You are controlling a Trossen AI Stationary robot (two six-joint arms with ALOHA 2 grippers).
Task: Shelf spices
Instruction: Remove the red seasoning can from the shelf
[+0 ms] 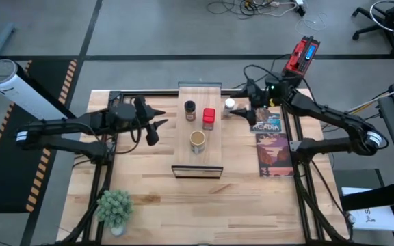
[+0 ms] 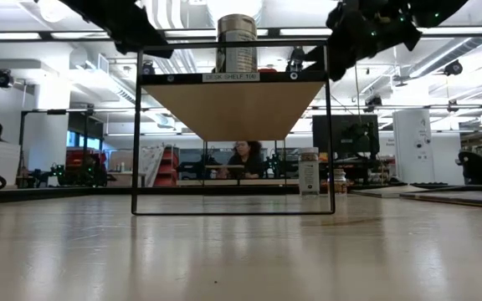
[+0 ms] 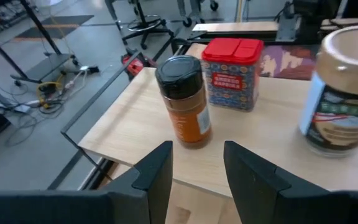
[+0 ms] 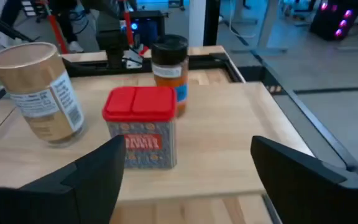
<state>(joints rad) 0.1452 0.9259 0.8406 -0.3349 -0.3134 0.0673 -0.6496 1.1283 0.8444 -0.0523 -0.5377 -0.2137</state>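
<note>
My right hand point(image 1: 240, 111) is spread wide and holds nothing; its 2 fingers point(image 4: 92, 180) are well clear of the red tin point(image 4: 140, 135), and from above it sits at the shelf's point(image 1: 214, 158) right edge, right by the white-capped jar point(image 1: 230, 104), which stands on the bench point(image 1: 149, 184) just off that edge; I cannot tell whether it touches the jar. My left hand point(image 1: 157, 127) is partly open and empty, hovering beside the shelf's left edge, pointed at the black-lidded jar point(image 3: 184, 99). On the shelf I see 3 spices: the black-lidded jar and the red tin side by side toward the far end, and the tan-topped jar point(image 1: 197, 141) nearer the middle. A printed game box point(image 1: 272, 147) lies on the bench to the right.
</note>
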